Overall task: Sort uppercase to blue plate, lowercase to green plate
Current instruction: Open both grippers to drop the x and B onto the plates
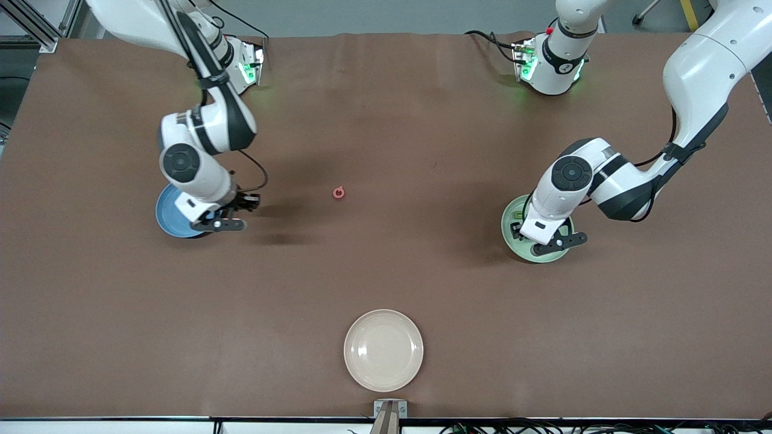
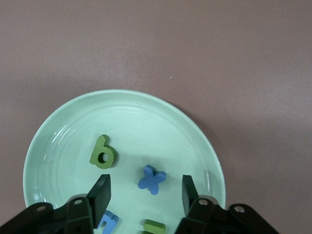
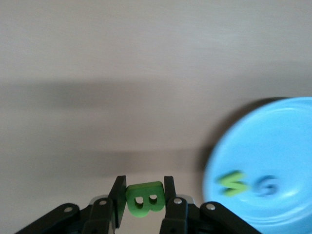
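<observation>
The only readable characters are the foam letters themselves. A green B sits between the right gripper's fingers. Beside that gripper, the blue plate carries a green M or W and, blurred, what looks like a blue G. Under the left gripper, the green plate holds a blue x and a green b-or-q shape.

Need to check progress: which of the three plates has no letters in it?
The cream plate, nearest the front camera. The green plate holds lowercase letters; the blue plate holds a green M or W and blue G.
</observation>
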You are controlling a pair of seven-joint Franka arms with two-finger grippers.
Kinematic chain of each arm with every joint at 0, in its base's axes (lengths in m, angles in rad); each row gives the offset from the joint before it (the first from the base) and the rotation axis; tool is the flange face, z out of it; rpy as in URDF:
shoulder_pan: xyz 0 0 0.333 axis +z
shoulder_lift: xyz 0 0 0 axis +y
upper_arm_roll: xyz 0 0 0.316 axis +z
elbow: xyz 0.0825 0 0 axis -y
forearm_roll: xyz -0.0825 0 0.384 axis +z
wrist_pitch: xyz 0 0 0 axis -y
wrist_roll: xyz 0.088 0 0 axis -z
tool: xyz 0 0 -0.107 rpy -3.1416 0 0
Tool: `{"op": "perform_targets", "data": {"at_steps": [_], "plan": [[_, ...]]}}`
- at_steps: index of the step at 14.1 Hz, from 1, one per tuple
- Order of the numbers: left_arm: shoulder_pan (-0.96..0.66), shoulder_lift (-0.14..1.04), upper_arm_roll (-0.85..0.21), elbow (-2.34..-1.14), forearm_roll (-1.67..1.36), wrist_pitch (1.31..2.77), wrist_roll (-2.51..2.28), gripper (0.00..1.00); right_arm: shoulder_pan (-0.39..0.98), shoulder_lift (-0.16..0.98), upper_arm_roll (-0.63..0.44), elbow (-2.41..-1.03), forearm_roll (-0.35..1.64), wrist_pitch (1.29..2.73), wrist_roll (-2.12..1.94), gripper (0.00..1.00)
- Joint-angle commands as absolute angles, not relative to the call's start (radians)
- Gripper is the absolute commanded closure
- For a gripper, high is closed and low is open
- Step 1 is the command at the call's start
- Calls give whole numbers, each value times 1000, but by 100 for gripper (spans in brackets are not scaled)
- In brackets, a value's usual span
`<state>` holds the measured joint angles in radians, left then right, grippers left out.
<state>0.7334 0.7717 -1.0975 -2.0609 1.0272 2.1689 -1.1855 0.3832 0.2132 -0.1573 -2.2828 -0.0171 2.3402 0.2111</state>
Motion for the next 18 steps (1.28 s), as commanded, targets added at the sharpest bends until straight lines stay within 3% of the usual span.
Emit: {"op": "perform_targets", "data": {"at_steps": [1,2,3,4,11,18], "plan": [[738,747,-1104,-2060,1029,2166,-1192,28,280,104,-137,-2384,-67,2347,97,96],[738,747,-1106,-2060,1029,2166,-1192,22,228,92,-137,-2393,-67,2347,25,96],[738,749,-1106,-2057,1029,2166,-1192,3,178,86,-135,-2402,-67,2349,-42,95],[738,749,-1104,-2053,1029,2166,-1193,0,122,83,-135,-2414,-67,2356,-126,95],[726,730,-1101,-2040,993,2164,-1132,0,-92,100,-132,-2510,-67,2530,-382,93],[723,456,-977,-2040,461,2169,-508,0,-80,126,-129,-2508,-54,2536,-382,91]]}}
